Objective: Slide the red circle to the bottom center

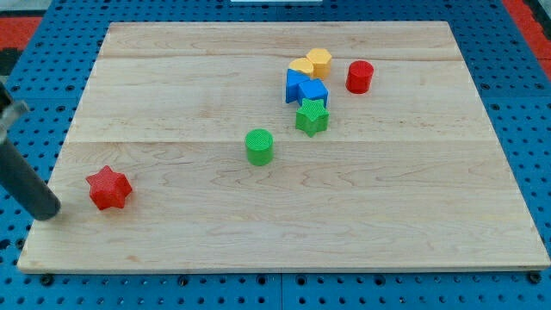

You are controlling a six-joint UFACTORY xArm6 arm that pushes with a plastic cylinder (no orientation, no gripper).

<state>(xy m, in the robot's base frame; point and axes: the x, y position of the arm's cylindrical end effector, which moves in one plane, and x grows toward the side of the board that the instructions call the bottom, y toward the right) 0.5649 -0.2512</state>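
The red circle [360,77] stands on the wooden board [284,224] near the view's top right. My tip [50,211] rests at the board's left edge, near the view's bottom left, far from the red circle. A red star [108,188] lies just right of my tip, a small gap apart. The dark rod runs up and left out of the view.
A cluster sits left of the red circle: two yellow blocks [312,63], two blue blocks [306,87] and a green star [312,117]. A green cylinder [259,146] stands near the board's middle. Blue pegboard surrounds the board.
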